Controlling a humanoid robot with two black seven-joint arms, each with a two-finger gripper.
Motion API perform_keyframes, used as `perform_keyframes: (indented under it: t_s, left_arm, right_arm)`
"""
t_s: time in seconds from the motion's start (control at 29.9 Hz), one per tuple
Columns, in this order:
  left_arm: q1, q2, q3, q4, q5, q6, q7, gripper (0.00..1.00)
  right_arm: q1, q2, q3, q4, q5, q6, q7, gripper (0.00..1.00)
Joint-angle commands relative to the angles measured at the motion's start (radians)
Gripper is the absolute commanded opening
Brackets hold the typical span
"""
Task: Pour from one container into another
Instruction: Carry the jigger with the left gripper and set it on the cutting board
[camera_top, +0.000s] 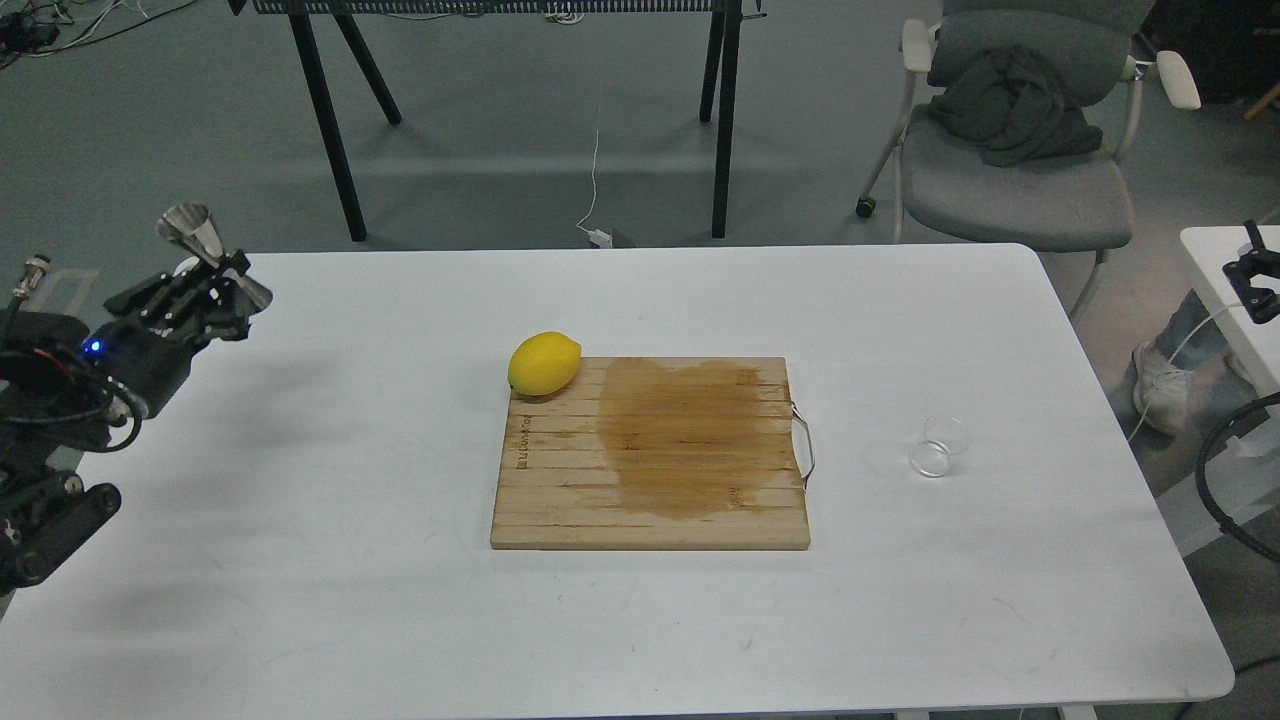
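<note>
Left gripper (222, 283) clamps steel jigger (208, 252) at its waist, tilted, lifted above the white table (300, 480) edge | glass cup (941, 446) stands upright on the far right, well apart, unheld | right gripper out of view | judgement: cup must be picked up before pouring.

You have 1 steel jigger (212, 260), 1 clear glass cup (941, 446), 1 lemon (544, 363), 1 wooden cutting board (650, 455) and 1 white table (300, 560). You can also count 1 gray chair (1010, 190) with 1 dark garment (1010, 108) on it.
</note>
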Motion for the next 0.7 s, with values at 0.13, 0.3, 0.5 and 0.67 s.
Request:
perform_keyframes:
  t_s: [0.13, 0.3, 0.5, 0.67]
  left_arm:
    - [-0.198, 0.049, 0.067, -0.347, 0.164, -0.183, 0.006, 0.1]
    - [-0.295, -0.12, 0.142, -0.382, 0.355, -0.253, 0.006, 0.06]
    - [-0.284, -0.307, 0.228, -0.345, 0.473, -0.254, 0.047, 0.06]
    - [-0.243, -0.404, 0.346, -0.229, 0.473, -0.237, 0.054, 0.06]
  right_arm:
    - [-0.102, -0.055, 0.08, 0.001, 0.002, 0.0, -0.002, 1.0]
    - [-0.133, -0.086, 0.106, 0.001, 0.004, 0.0, -0.002, 1.0]
    - [-0.15, -0.092, 0.122, 0.003, 0.004, 0.0, 0.0, 1.0]
    - [-0.15, -0.092, 0.12, 0.006, 0.022, 0.0, -0.002, 1.0]
